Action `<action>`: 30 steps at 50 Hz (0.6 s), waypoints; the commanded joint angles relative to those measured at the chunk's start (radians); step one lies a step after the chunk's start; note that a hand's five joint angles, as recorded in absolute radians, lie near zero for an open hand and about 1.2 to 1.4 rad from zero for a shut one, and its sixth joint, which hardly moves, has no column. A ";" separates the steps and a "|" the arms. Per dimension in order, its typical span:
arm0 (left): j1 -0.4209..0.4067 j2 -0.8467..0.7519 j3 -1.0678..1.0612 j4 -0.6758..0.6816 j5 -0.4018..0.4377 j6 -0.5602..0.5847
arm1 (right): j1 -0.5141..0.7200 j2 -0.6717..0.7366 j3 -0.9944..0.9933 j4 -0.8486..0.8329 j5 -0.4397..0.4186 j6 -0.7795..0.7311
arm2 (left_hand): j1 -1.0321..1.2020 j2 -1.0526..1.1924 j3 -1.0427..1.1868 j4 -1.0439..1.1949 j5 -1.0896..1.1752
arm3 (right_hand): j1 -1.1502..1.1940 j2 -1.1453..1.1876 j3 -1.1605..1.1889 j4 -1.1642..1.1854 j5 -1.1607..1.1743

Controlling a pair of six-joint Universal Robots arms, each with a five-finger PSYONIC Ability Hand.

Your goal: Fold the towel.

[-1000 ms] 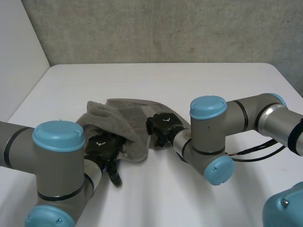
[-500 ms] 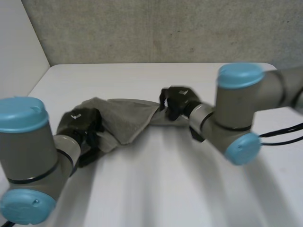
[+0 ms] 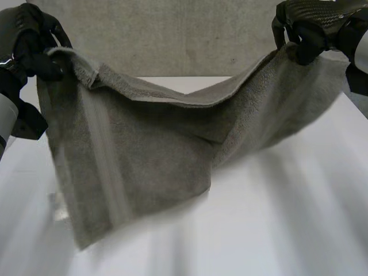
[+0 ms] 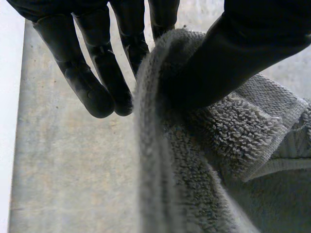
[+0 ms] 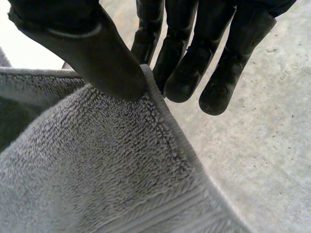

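Observation:
The grey towel [image 3: 149, 149] hangs spread in the air above the white table [image 3: 276, 218], sagging in the middle, its lower edge near the tabletop. My left hand [image 3: 34, 49] is raised high and pinches the towel's upper corner on its side. In the left wrist view the thumb [image 4: 228, 58] presses the towel's edge [image 4: 204, 160] against the fingers [image 4: 97, 82]. My right hand [image 3: 307, 26] is raised too, holding the opposite upper corner. Its thumb [image 5: 102, 63] clamps the towel's hem [image 5: 112, 160] against the fingers [image 5: 194, 53].
A grey rough wall [image 3: 184, 34] stands behind the table. A white side wall meets it beyond my left hand.
Both hands closed on the crumpled towel on the table, moved apart and rose. The towel came off the table and now hangs stretched between them.

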 commanded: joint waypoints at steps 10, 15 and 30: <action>0.004 -0.424 0.116 -0.043 0.043 -0.032 | 0.075 0.337 -0.100 0.169 0.151 -0.386 | 0.007 -0.069 -0.130 -0.110 -0.244 | 0.073 0.081 0.065 0.065 0.058; -0.001 -0.547 0.298 -0.043 0.040 -0.036 | 0.124 0.489 -0.327 0.076 0.197 -0.382 | 0.007 -0.069 -0.130 -0.110 -0.244 | 0.073 0.081 0.065 0.065 0.058; 0.019 -0.488 0.771 0.055 0.037 -0.272 | 0.132 0.409 -0.706 -0.468 0.272 -0.060 | 0.007 -0.069 -0.130 -0.110 -0.244 | 0.073 0.081 0.065 0.065 0.058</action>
